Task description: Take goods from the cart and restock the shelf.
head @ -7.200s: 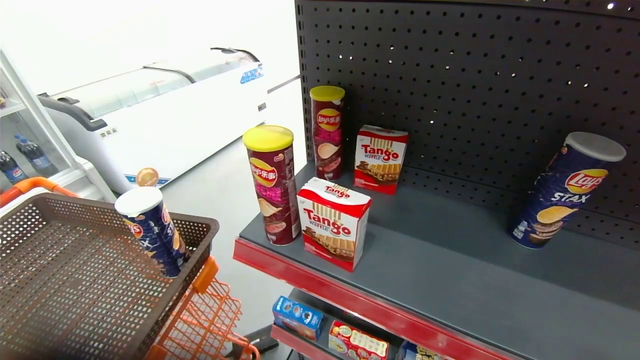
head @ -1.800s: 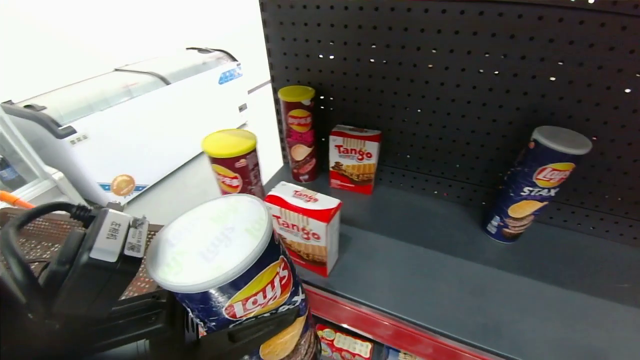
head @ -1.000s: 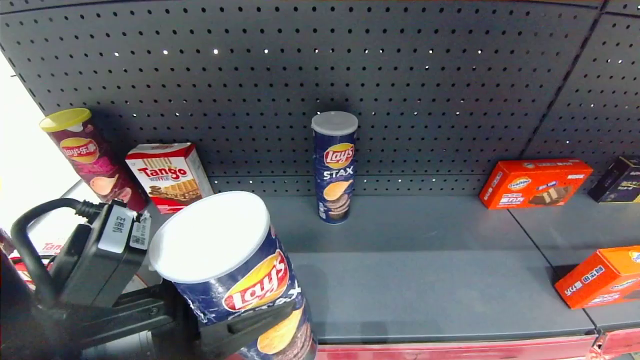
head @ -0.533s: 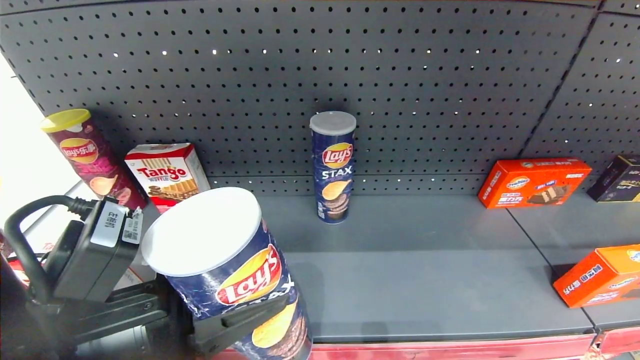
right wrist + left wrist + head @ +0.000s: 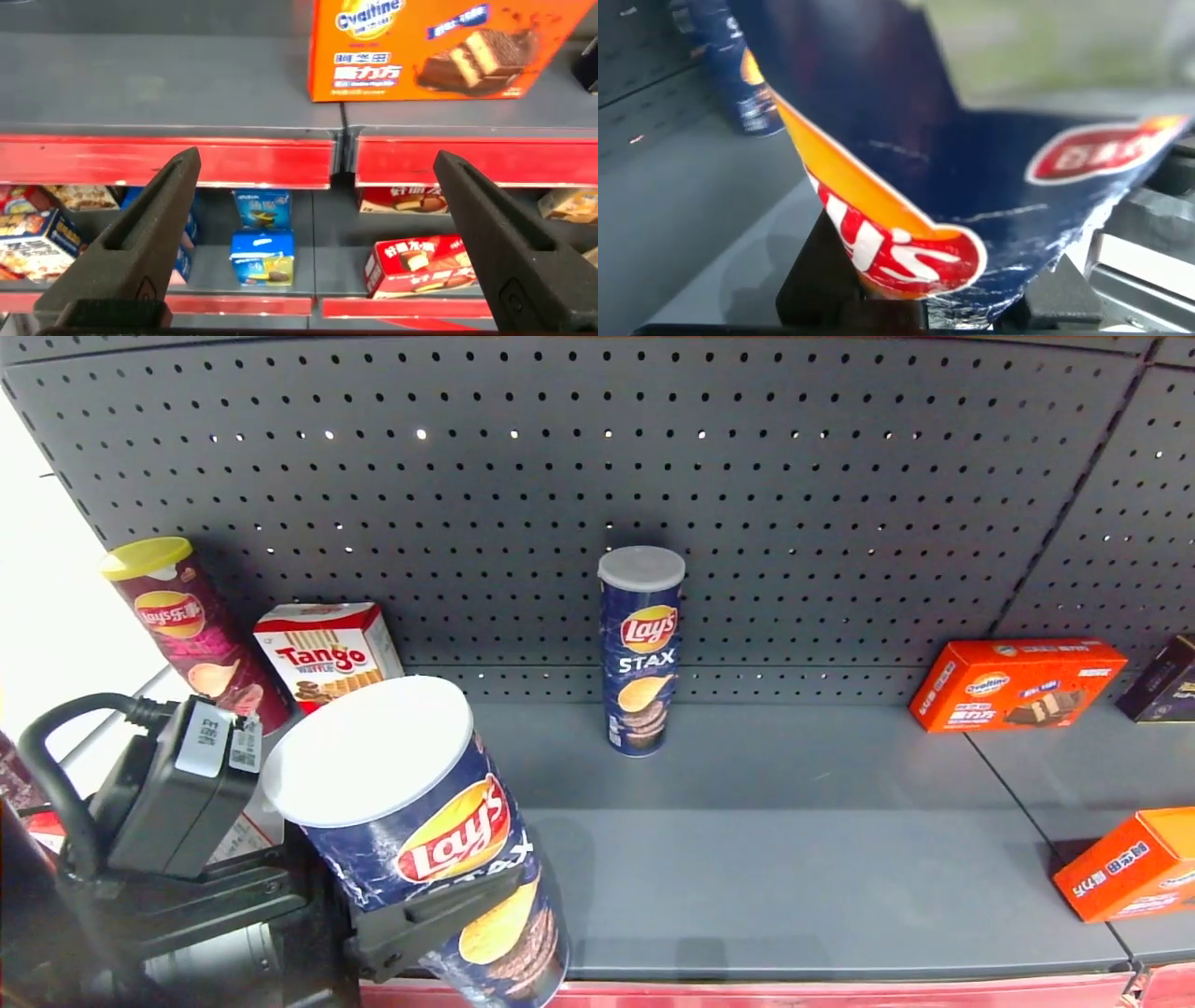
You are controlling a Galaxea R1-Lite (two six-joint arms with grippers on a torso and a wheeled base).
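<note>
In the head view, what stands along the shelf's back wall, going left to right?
Maroon chip can → wafer box → standing blue chip can → orange cake box → dark box.

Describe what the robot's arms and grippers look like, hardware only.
The left gripper is matte black, with a flat bar-like finger. A boxy black module sits on its wrist, bearing white printed labels, with a thick black cable looping out of it. The right gripper has two dark grey, wedge-shaped fingers tapering toward their tips.
</note>
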